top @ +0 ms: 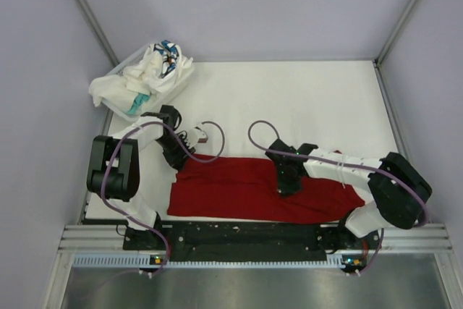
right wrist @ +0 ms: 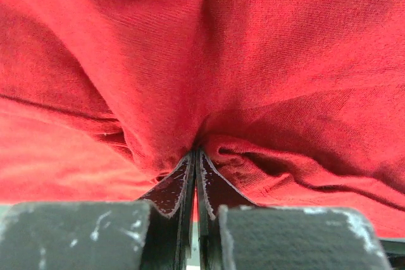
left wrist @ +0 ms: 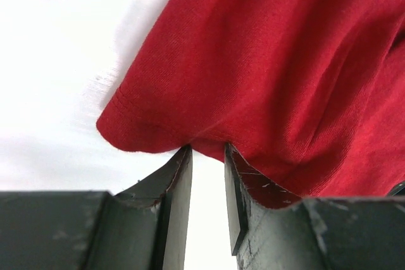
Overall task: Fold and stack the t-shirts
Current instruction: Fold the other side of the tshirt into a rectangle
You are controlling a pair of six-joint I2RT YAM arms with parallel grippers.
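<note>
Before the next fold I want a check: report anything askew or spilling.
The crumpled white clothes overflow the white plastic basket, one piece hanging over its left rim. The red t-shirt is puckered where the right gripper pinches it. Nothing looks damaged.

We were pretty clearly in a robotics lab test cell, not anyone's home. Plain pale wall panels (top: 253,5) boxed in a white table (top: 304,99), metal frame struts (top: 87,9) ran up the corners, and the left arm (top: 112,168) and right arm (top: 394,193) sat bolted to an aluminium rail (top: 419,238).
</note>
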